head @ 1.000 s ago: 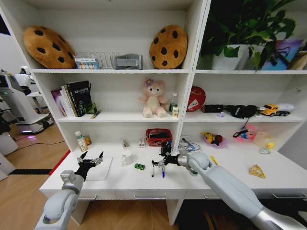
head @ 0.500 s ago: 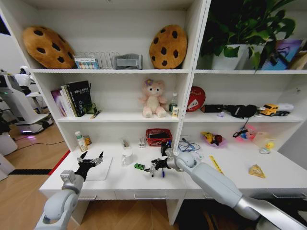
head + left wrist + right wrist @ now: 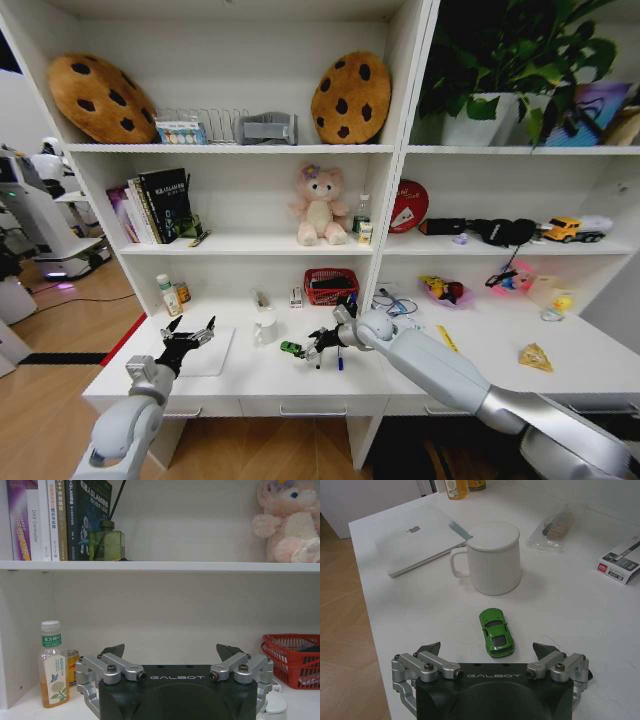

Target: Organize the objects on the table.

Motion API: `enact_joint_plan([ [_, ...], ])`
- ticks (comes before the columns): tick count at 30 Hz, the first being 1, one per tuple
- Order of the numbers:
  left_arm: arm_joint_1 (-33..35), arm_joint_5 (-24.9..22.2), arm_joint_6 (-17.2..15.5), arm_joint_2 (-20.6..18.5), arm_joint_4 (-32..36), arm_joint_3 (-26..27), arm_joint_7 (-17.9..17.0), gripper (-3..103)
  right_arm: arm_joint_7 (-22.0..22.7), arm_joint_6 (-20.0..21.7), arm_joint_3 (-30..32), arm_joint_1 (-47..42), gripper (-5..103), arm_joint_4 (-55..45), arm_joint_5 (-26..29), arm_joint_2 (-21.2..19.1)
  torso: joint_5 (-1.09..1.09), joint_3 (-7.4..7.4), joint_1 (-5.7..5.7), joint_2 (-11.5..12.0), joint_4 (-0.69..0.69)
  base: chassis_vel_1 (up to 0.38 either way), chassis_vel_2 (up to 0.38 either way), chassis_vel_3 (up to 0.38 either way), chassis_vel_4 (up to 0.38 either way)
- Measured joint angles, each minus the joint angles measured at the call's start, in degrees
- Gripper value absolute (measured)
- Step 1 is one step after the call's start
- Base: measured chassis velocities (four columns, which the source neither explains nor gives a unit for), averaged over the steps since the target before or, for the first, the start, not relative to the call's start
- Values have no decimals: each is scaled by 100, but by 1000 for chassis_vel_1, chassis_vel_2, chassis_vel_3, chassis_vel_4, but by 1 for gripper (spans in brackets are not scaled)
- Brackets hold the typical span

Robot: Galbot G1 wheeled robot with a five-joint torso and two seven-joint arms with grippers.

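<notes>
Right wrist view puts the right tool (image 3: 489, 656) low in the frame, its black body lettered GALBOT, its metal fingers spread wide apart just above the smooth white surface (image 3: 580, 605). Between the fingertips, at centre frame, lies a tiny glossy green toy car (image 3: 496, 632) with dark windows, untouched. Just beyond it stands a white enamel-looking cup (image 3: 492, 557) with a loop handle and a flat white lid. At the upper left lies a closed silver laptop (image 3: 417, 536) with an apple logo on its matte lid. A clear plastic packet (image 3: 556, 526) sits at the upper right, and a small box (image 3: 622, 561) with unreadable print at the right edge.

Head view shows the left tool (image 3: 186, 338) at the lower left, above the laptop, fingers also spread and holding nothing. Left wrist view, lower left, has a clear bottle (image 3: 52, 666) of amber liquid with a white cap and a green label of Chinese characters, and a red mesh basket (image 3: 294, 659) at the right edge.
</notes>
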State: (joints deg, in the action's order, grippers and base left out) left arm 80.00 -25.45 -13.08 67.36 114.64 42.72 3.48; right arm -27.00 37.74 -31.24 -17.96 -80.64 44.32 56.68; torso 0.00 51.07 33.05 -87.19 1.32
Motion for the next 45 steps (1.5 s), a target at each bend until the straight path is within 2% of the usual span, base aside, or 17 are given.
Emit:
enact_joint_plan([
  [7, 0, 0, 0, 0, 0, 0, 0, 100, -39, -61, -334, 246, 100, 392, 89, 247, 0, 0, 0, 0, -1, 0, 0, 0, 0],
  [12, 0, 0, 0, 0, 0, 0, -1, 100, -177, -201, -545, 381, 100, 779, -182, 468, 0, 0, 0, 0, -1, 0, 0, 0, 0],
  [19, 0, 0, 0, 0, 0, 0, -1, 100, -261, -320, -728, 538, 100, 981, -519, 562, 0, 0, 0, 0, 0, 0, 0, 0, 0],
  [26, 0, 0, 0, 0, 0, 0, -1, 100, -285, -632, -805, 570, 100, 1299, -763, 752, 0, 0, 0, 0, -1, 0, 0, 0, 0],
  [27, 0, 0, 0, 0, 0, 0, -1, 100, -297, -696, -806, 571, 96, 1361, -818, 789, 0, 0, 0, 0, -1, 0, 0, 0, 0],
  [29, 0, 0, 0, 0, 1, 0, -1, 100, -317, -734, -806, 573, 96, 1397, -858, 807, 0, 0, 0, 0, 0, 0, 0, 0, 0],
  [31, 0, 0, 0, 0, 0, 0, -1, 100, -386, -815, -806, 589, 90, 1451, -969, 820, 0, 0, 0, 0, 0, 0, 0, 0, 0],
  [38, 0, 0, 0, 0, 0, 0, -1, 100, -510, -920, -805, 668, 86, 1483, -1131, 917, 0, 0, 0, 0, 0, 0, 0, 0, 0],
  [45, 0, 0, 0, 0, 0, 0, -1, 100, -502, -933, -823, 659, 91, 1595, -1169, 1164, 0, 0, 0, 0, -1, 0, 0, 0, 0],
])
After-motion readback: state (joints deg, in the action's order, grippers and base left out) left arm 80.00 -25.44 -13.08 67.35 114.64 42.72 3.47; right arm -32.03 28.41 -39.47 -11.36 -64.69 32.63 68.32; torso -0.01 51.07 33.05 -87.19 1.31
